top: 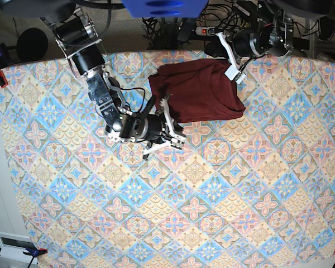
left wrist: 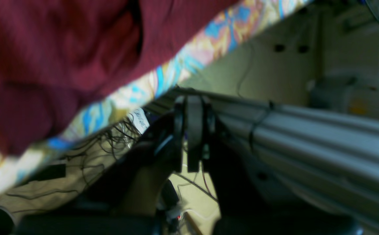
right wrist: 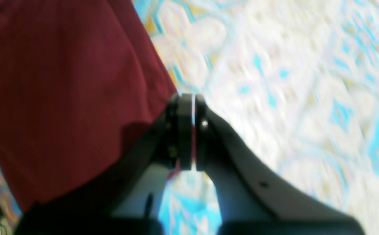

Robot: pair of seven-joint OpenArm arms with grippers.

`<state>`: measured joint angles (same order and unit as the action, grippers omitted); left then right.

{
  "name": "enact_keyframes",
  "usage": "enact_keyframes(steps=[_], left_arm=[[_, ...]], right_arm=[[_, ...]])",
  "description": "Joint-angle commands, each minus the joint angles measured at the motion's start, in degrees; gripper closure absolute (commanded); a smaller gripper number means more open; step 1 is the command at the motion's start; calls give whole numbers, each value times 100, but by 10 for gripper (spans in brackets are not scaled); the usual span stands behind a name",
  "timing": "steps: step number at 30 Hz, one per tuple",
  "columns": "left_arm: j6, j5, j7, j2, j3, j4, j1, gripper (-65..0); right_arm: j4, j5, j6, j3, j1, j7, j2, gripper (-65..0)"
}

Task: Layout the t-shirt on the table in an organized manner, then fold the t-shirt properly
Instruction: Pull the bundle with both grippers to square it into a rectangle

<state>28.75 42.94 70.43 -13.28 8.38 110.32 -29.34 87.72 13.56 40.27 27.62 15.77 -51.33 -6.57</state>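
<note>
t-shirt (top: 198, 92) beside right end effector (top: 177, 134) (closed)

I am finding almost nothing legible here. A small white tag (left wrist: 139, 118) is hanging among the cables under the table edge in my left wrist view, with dark handwriting on it, too blurred for me to read. No other lettering is showing anywhere.

The t-shirt (top: 198, 92) is matt ribbed knit cloth; the table (top: 212, 212) wears smooth printed cloth.
</note>
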Motion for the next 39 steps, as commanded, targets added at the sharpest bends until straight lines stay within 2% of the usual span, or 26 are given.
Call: enact_keyframes(steps=[1, 5, 10, 13, 16, 25, 29, 36, 39], left_arm=[[13, -26, -68, 31, 19, -30, 55, -20], [13, -289, -68, 198, 19, -452, 328, -20], [13, -307, -410, 181, 19, -918, 618, -20], [13, -307, -428, 172, 19, -1182, 820, -20], [13, -395, -428, 66, 19, -1305, 987, -20], [13, -1107, -437, 75, 10, -1366, 1699, -20], [13, -1195, -490, 49, -359, -2078, 2350, -20], [13, -1221, -1439, 93, -1221, -3116, 3150, -20], [13, -1221, -1624, 295, -1282, -3362, 3361, -20]], right_arm=[[-100, 28, -27, -32, 212, 91, 28, -14], [-689, 28, -27, 117, 441, 91, 116, -14], [-996, 28, -27, 794, 572, 91, 134, -14], [-979, 28, -27, 1014, 572, 47, 90, -14], [-856, 28, -27, 1032, 546, 39, -200, -14], [-29, 28, -27, 1032, -104, 39, -1000, -13], [384, 28, -27, 997, -351, -76, -1255, -13], [1430, 28, -27, 953, -869, -322, -1677, -11], [1817, 28, -27, 627, -1054, -339, -1756, -11]])
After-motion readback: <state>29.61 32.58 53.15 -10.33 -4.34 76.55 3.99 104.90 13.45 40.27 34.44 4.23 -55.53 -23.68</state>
